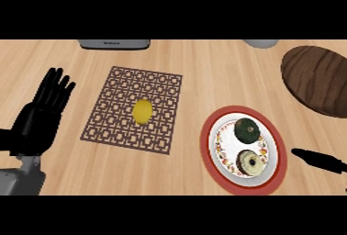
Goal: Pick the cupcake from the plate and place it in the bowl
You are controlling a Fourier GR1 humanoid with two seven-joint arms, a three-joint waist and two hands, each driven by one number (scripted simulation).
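Left hand (37,124) open, resting far left. Right hand (318,159) fingers extended, holding nothing, just right of red-rimmed round plate (274,137); brown lattice mat (115,114) between.

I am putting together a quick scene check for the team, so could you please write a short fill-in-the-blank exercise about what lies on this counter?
1. The yellow lemon lies on the brown patterned ____.
2. The plate has a rim coloured ____.
3. The left hand rests with its fingers ____.
4. The number of items on the plate is ____.

Missing words: mat; red; open; two
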